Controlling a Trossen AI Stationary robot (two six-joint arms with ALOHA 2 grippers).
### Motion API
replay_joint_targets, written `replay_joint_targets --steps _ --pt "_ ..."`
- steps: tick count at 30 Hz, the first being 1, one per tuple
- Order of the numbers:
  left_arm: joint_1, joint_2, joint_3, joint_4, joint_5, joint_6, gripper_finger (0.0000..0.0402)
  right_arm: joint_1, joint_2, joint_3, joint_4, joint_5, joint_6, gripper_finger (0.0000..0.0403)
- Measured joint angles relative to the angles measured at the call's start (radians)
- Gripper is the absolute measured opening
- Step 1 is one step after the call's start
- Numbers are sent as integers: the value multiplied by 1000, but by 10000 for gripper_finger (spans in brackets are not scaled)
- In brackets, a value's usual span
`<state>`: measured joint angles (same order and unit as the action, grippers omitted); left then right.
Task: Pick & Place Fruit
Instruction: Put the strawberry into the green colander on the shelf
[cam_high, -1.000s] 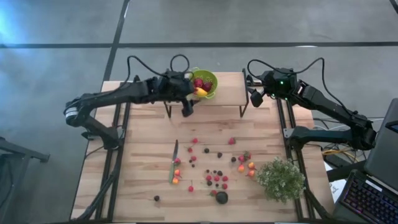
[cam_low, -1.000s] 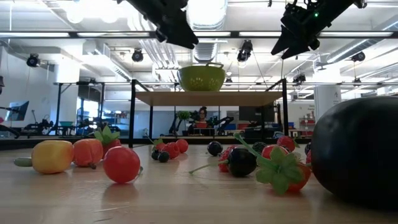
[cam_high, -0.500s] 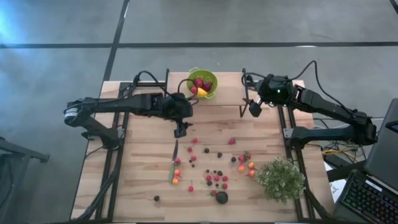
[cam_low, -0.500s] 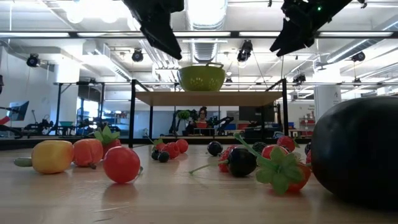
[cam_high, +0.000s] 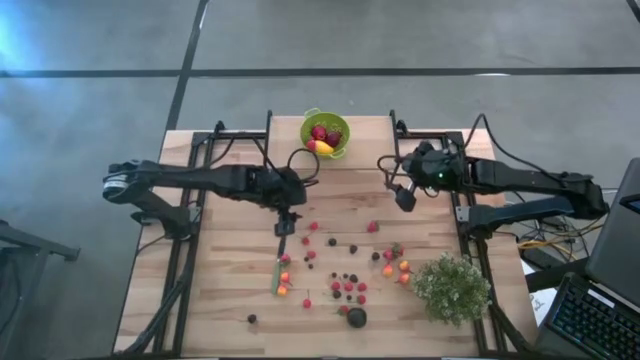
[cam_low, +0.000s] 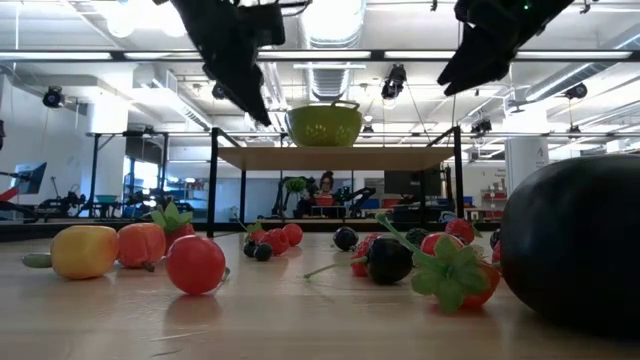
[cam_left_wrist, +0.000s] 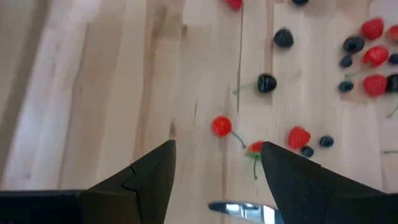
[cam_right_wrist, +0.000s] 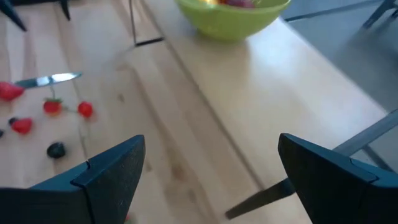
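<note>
The fruit (cam_high: 340, 270) lies scattered over the near half of the wooden table (cam_high: 230, 260), well apart from the green bowl (cam_high: 325, 133) on the raised shelf at the far edge, where a few red and yellow pieces already sit. What your next move turns on is this: the closest loose piece, a small red cherry (cam_left_wrist: 221, 126) with a thin green stem, lies just ahead of and below the left gripper (cam_high: 284, 226), almost centred between its spread fingers in the left wrist view. A second red piece (cam_left_wrist: 255, 148) sits beside it, nearer one finger, so you will likely want to drop straight down on the cherry and keep clear of its neighbour.

The left gripper hangs above the table with its jaws part open and nothing between them, just over the blade end of the green-handled knife (cam_high: 279, 262), whose long axis runs from far to near. The left arm is clearly the nearer one. The right gripper (cam_high: 404, 197) hovers farther right, wide and also empty, facing the bowl and shelf.

The pieces are small, round and glossy: red berries, dark purple-black ones, an orange-yellow few, and one large dark round fruit (cam_low: 575, 245) at the near edge. Smooth and round, they would probably roll if nudged. A bushy pale-green plant (cam_high: 450, 288) stands at the near right.
</note>
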<state>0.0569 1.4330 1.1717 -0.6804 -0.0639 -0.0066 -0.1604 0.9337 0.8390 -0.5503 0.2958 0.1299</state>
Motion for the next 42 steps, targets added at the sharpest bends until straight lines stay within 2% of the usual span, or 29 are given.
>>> replay_joint_targets --steps 12,22,25,31,42 --pt "-1 0 -98 11 -1 -29 241 86 0 -98 19 -5 92 363" --pt "-1 0 -126 26 -1 -29 241 164 0 -214 112 -14 174 363" --pt "0 1 -130 29 -2 -29 241 170 6 -246 160 -51 205 363" --pt "0 1 -130 34 -7 -29 241 170 63 -291 236 -89 231 363" --pt "0 1 -130 39 -9 -22 241 170 235 -271 273 -98 260 363"
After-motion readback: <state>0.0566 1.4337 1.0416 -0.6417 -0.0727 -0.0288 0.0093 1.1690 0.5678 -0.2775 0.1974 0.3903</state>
